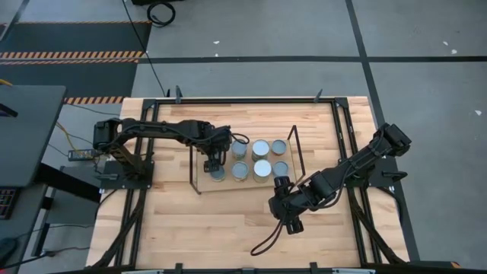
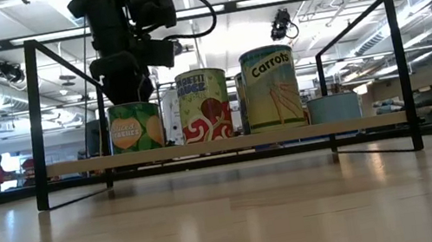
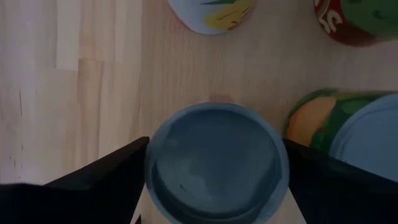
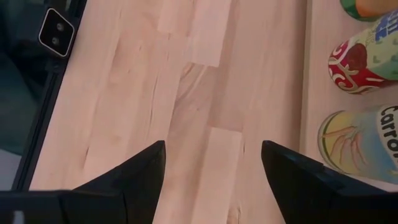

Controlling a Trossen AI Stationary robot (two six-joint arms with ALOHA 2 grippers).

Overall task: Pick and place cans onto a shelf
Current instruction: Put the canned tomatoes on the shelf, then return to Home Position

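Note:
The shelf [image 2: 220, 144] stands at the middle of the table with several cans upright on it in two rows [image 1: 261, 158]. My left gripper [image 1: 218, 166] points down over the near left can [image 1: 219, 174], which has a grey lid [image 3: 217, 165] and a green label [image 2: 133, 126]. Its open fingers [image 3: 112, 174] stand close on either side of that can's top, and the can rests on its base on the shelf. My right gripper [image 1: 294, 223] hangs open over bare table in front of the shelf's right end, with nothing between its fingers [image 4: 213, 149].
Next to the green can stand a red-and-white can [image 2: 203, 105], a Carrots can [image 2: 272, 89] and a short blue-grey can [image 2: 333, 108]. Black wire frames [image 2: 401, 72] close the shelf's ends. A black cable [image 1: 266, 240] loops out from my right arm's wrist above the table.

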